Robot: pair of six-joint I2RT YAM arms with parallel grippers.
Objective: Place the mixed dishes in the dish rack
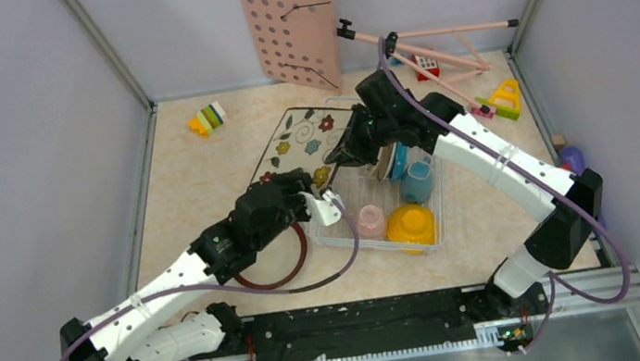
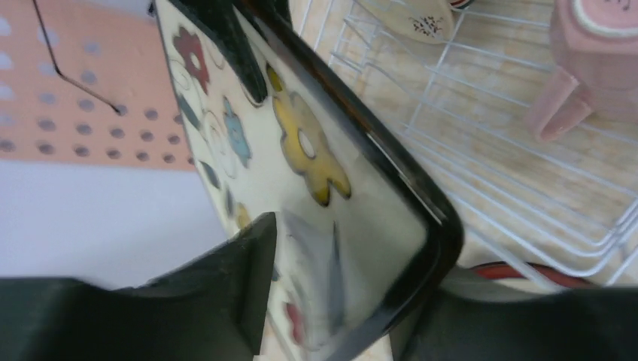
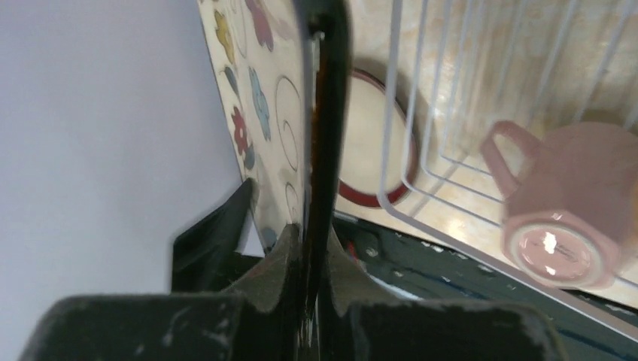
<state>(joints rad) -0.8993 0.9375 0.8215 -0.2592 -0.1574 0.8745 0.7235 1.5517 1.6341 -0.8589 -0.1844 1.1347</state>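
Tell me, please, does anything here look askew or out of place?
The square floral plate is askew: steeply tilted at the left edge of the dish rack, its rim pinched by the right gripper. Nothing looks spilled or broken.

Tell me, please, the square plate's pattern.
Square plate: colourful flowers on cream, black rim; left wrist view.

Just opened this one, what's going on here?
Both arms are on the square floral plate, tilted up beside the dish rack. The right gripper is clamped on its rim; the left gripper straddles a corner, jaws open. The pink cup, yellow bowl and blue-grey mug sit in the rack; the brown-rimmed plate lies outside.
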